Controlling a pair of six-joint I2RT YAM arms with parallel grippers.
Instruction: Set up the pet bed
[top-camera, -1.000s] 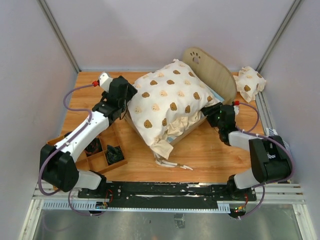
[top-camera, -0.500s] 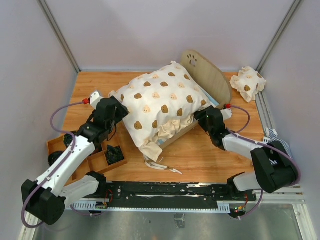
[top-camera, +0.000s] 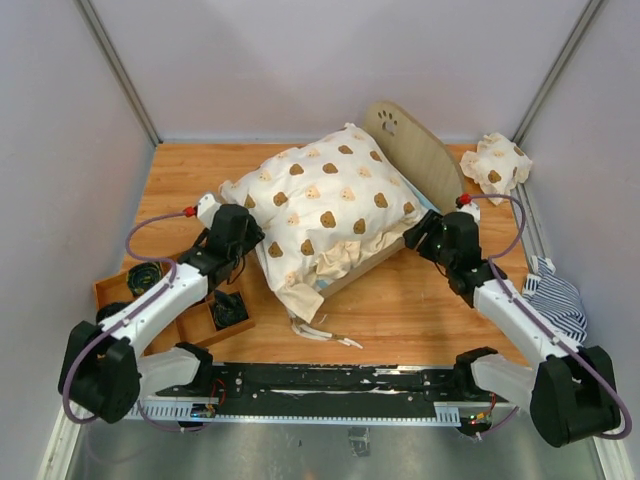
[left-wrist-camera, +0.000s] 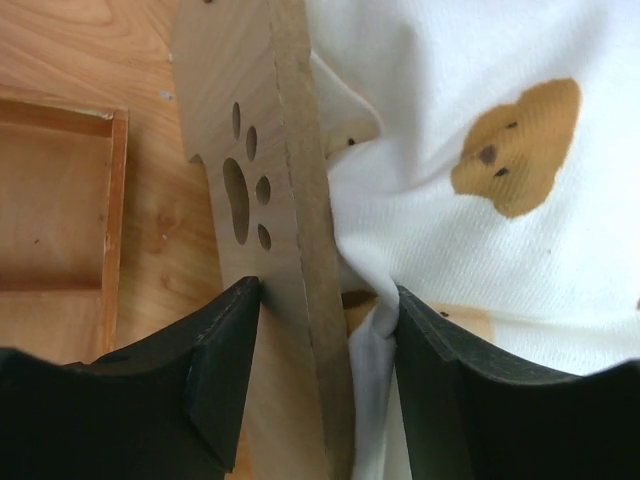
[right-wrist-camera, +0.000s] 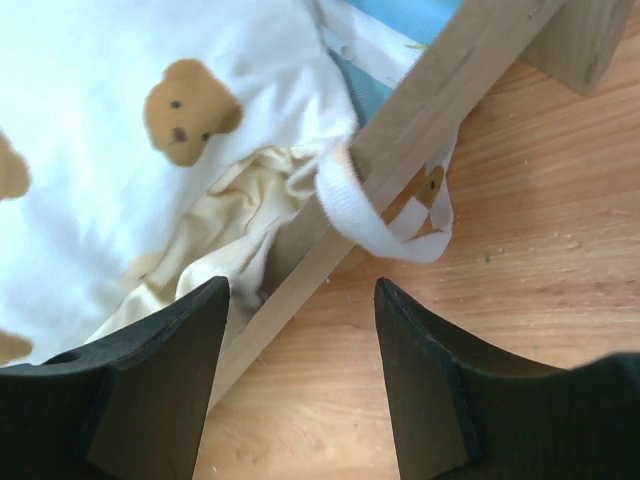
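The pet bed stands mid-table, its arched headboard (top-camera: 420, 155) with a paw cutout at the back right. A cream bear-print cover (top-camera: 325, 205) is draped over it and hides most of the frame. My left gripper (top-camera: 250, 240) is at the bed's left end. In the left wrist view it (left-wrist-camera: 325, 370) is closing on the plywood footboard (left-wrist-camera: 225, 120) with a fold of the cover (left-wrist-camera: 500, 230). My right gripper (top-camera: 418, 240) is open by the bed's right side. Its jaws (right-wrist-camera: 300, 380) straddle the lower edge of the side rail (right-wrist-camera: 440, 90) and touch nothing.
A small bear-print pillow (top-camera: 500, 165) lies at the back right corner. A striped cloth (top-camera: 555, 300) lies at the right edge. A wooden compartment tray (top-camera: 115, 290) with black items sits front left. White ties (top-camera: 325, 335) trail from the cover; a white strap loop (right-wrist-camera: 400, 225) hangs by the rail.
The bed with its cover swung left and toward the front, then stayed about where it was. Both arms moved with it; the right arm drew back, uncovering the striped cloth.
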